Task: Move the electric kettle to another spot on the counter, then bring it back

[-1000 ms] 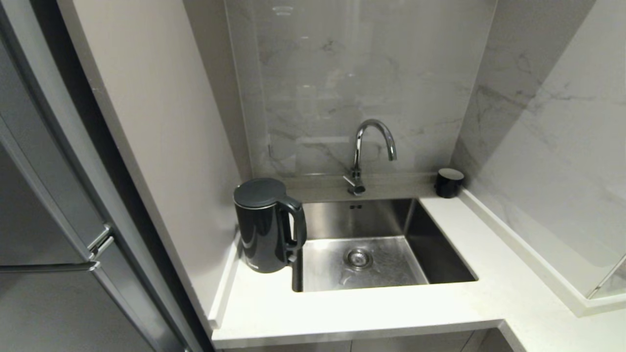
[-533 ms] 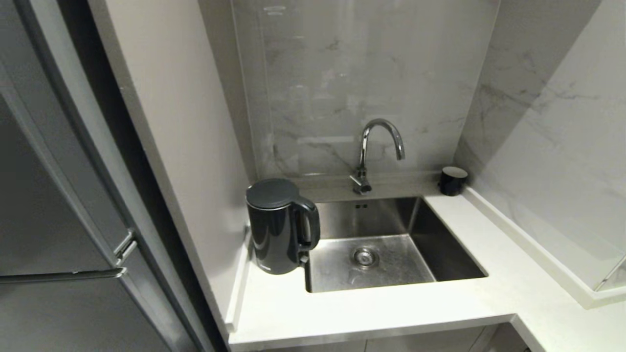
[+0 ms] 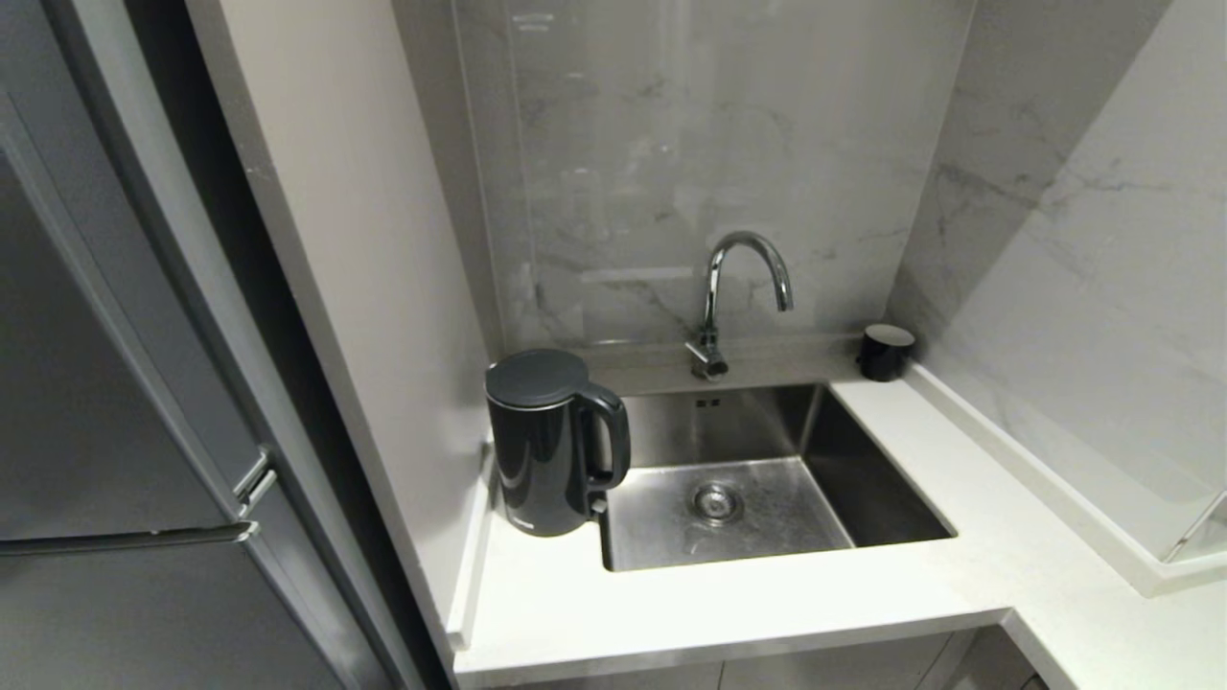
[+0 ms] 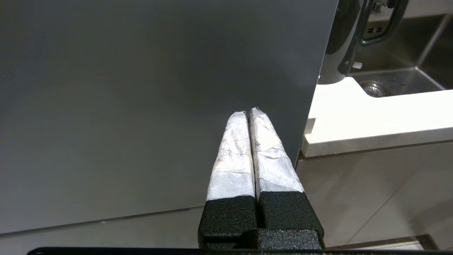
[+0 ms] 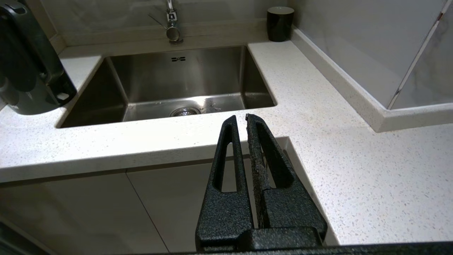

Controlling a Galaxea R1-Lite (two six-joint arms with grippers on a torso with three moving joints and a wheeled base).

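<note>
Head view: kettle (image 3: 551,441) on white counter (image 3: 729,604) by sink (image 3: 767,479); both grippers (image 4: 249,115) (image 5: 240,120) closed, prob. empty.

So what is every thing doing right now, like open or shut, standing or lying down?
Tall glossy black electric kettle: upright, lid shut, on the white speckled counter.
Steel sink: empty.
Chrome tap: off.
Small black cup: upright.
Left gripper: shut, empty.
Right gripper: shut, empty.

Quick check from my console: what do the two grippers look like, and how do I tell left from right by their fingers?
The left gripper has a textured black body, and its two tapering fingers are wrapped in crinkled white tape up to the tips. The right gripper is bare, all textured black, with long triangular fingers, each with a slot-shaped cutout. No cables or markings show.
</note>
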